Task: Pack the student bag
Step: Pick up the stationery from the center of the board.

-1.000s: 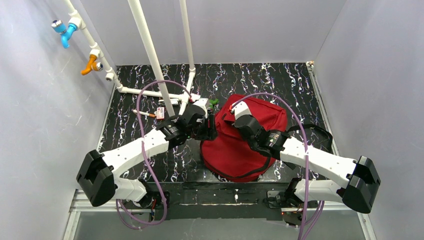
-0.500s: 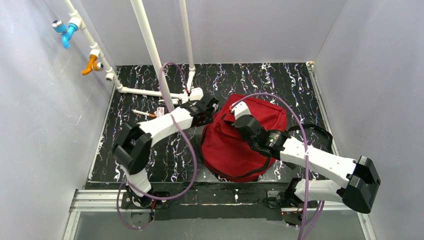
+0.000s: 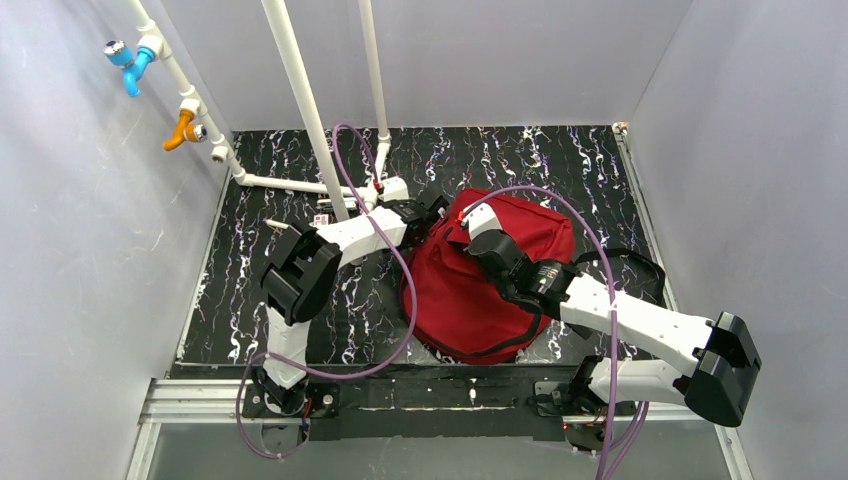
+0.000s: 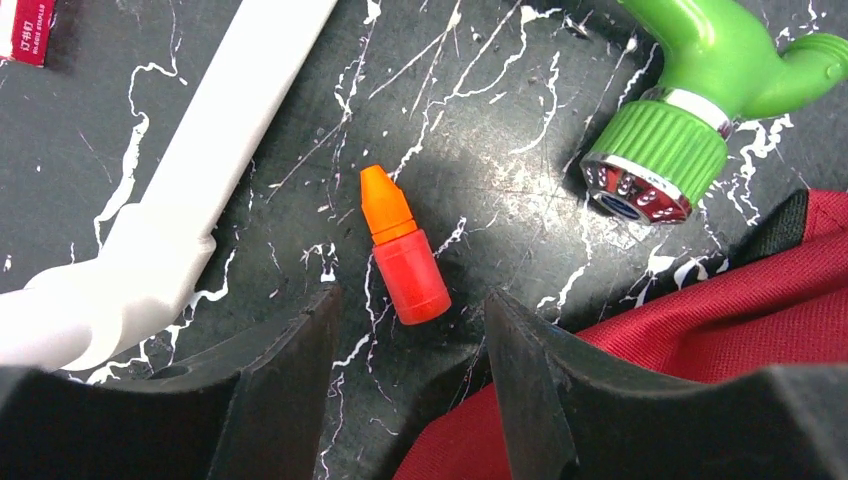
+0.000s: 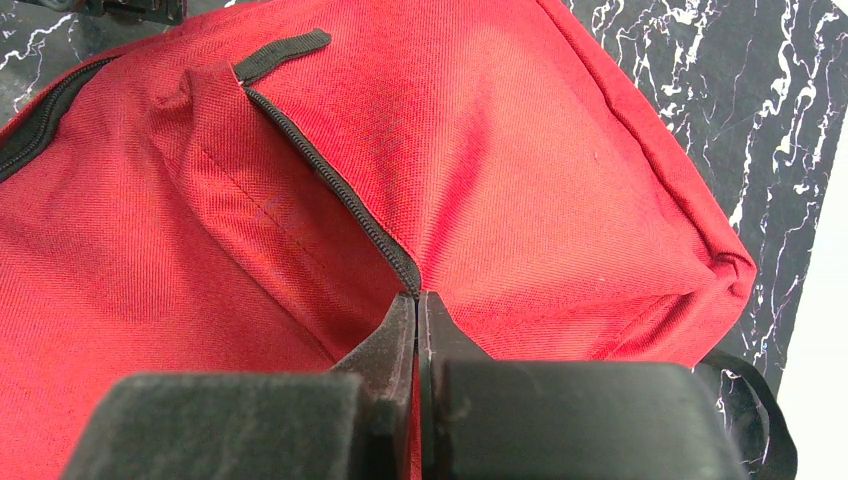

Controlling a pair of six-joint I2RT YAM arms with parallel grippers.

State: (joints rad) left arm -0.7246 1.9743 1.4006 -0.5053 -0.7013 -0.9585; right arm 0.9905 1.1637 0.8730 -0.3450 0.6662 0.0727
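The student bag (image 3: 480,300) is a dark-red backpack lying mid-table, also seen in the right wrist view (image 5: 550,150) and at the lower right of the left wrist view (image 4: 700,330). My right gripper (image 5: 418,296) is shut on the bag, pinching it at the end of its black zipper (image 5: 330,185); from above, that gripper (image 3: 463,218) sits on the bag's far left top. My left gripper (image 4: 412,305) stands open just above the table by the bag's far left corner (image 3: 428,212). A small orange-red dropper bottle (image 4: 403,247) lies just ahead of its fingertips, untouched.
A green tap (image 4: 700,100) with a chrome mouth lies right of the bottle. White pipes (image 3: 300,90) rise from the table and one (image 4: 200,180) runs left of the bottle. A pen (image 3: 285,227) and a small red-labelled box (image 3: 322,218) lie left. Blue (image 3: 128,65) and orange (image 3: 182,128) taps hang on the left wall.
The left arm has folded its elbow up and in, and its gripper has moved away and right to the bag's far left corner. The right arm and bag have not moved.
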